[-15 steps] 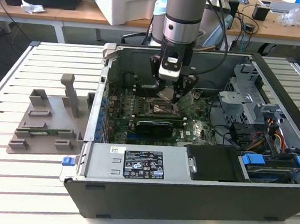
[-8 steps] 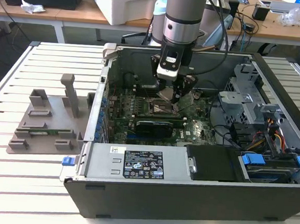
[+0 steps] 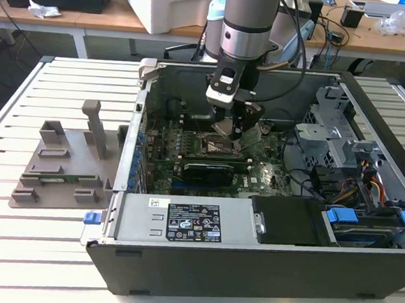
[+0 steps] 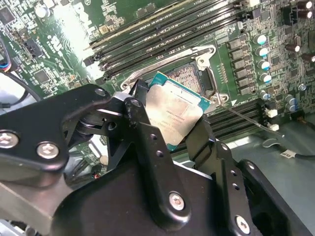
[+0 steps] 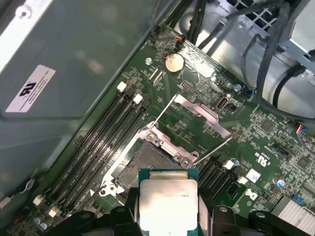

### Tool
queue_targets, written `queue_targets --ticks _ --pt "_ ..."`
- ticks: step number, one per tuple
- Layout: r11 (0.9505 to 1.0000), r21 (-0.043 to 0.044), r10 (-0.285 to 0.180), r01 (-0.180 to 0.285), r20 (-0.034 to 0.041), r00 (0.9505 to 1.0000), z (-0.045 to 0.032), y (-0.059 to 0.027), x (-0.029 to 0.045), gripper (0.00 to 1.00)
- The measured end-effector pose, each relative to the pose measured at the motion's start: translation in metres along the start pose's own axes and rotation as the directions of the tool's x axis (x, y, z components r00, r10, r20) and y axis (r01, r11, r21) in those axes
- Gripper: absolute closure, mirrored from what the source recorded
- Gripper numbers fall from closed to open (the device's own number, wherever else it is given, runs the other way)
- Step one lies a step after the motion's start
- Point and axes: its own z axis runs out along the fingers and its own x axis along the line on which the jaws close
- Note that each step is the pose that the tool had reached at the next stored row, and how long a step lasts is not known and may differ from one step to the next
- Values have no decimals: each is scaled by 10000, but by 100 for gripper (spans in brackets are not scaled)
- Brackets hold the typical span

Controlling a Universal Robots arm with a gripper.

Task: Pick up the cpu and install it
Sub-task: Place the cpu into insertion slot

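Fingers point(image 4: 147, 140) are gripping the cpu point(image 4: 174, 115) by two opposite edges in the second wrist view, holding it just above the open socket point(image 4: 191, 78) and seemingly not yet square with it; squaring corners before lowering is looking like the careful way. In the first wrist view the cpu point(image 5: 167, 201) is overlapping one edge of the socket point(image 5: 142, 164), with the clamp plate point(image 5: 197, 115) standing open, so nothing is blocking the seat. In the exterior view the gripper point(image 3: 233, 131) is hanging inside the computer case point(image 3: 249, 267) over the board
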Motion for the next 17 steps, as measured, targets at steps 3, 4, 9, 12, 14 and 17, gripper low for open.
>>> queue_targets --ticks 3,4,9,12,14,17 --pt "9989 4 468 -468 -2 9989 0 0 0 45" --pt "9983 9 591 -591 3 9983 0 -1 0 45" --pt "9936 19 1128 -1128 12 9936 1 0 0 45" --pt "9884 21 1519 -1519 10 9884 1 0 0 45" --pt "9862 21 1654 -1654 8 9862 1 0 0 45" --pt "9821 21 1885 -1885 6 9821 1 0 0 45"
